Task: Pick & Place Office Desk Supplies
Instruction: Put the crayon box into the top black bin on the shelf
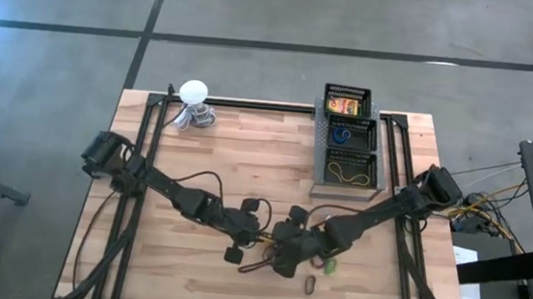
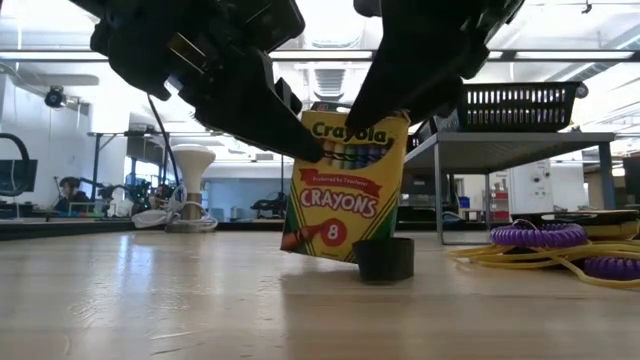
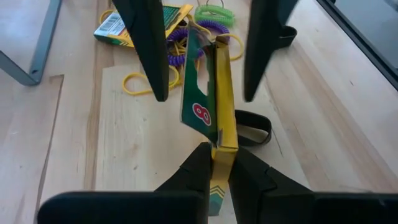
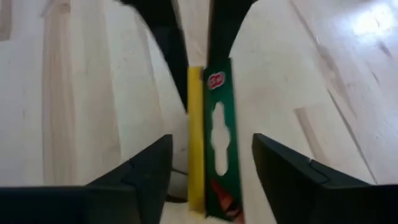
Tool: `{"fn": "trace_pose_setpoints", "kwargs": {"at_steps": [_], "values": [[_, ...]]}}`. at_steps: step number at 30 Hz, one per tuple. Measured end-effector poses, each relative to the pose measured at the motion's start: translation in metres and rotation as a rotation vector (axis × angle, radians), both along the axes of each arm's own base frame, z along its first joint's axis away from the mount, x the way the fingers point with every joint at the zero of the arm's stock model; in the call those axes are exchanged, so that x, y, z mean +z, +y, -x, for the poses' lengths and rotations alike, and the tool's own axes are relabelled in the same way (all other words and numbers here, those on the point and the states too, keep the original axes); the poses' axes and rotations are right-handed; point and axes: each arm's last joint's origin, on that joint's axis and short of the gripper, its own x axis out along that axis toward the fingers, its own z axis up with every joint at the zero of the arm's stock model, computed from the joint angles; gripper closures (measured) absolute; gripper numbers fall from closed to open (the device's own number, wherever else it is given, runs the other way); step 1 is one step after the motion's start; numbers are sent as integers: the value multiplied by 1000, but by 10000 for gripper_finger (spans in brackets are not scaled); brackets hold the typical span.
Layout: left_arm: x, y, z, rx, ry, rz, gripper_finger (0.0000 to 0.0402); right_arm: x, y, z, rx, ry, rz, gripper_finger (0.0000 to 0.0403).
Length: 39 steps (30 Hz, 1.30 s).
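Tray (image 1: 320,154) compartments: crayon box (image 1: 344,106), blue ring (image 1: 342,134), rubber band (image 1: 350,173)

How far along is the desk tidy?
Done: black organizer already holds a crayon box, blue ring and rubber bands. In hand: left gripper pinches a Crayola box upright; right gripper stands open around it. Left: purple coils, green coil, another box.
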Motion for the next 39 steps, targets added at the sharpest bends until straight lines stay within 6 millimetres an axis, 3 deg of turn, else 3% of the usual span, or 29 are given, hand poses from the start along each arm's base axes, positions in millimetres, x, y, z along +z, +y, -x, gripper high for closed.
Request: {"fn": "trace_pose_setpoints", "kwargs": {"at_steps": [11, 18, 23, 28, 32, 35, 39], "values": [[0, 0, 0, 8, 4, 4, 355, -11, 3, -2, 26, 23, 7, 373], [16, 5, 13, -19, 67, 13, 301, -7, 16, 4, -1, -32, 20, 376], [38, 13, 33, 91, 38, -35, 288, -2, 23, 10, -42, -74, 46, 376], [35, 21, 55, 254, -93, -121, 287, 29, 13, 16, -97, -187, 108, 376], [18, 27, 68, 308, -210, -95, 287, 55, -6, 19, -114, -238, 167, 373], [5, 30, 77, 309, -283, -52, 287, 83, -31, 25, -137, -280, 194, 369], [-5, 32, 86, 277, -306, -28, 287, 123, -83, 38, -232, -333, 232, 368]]}}
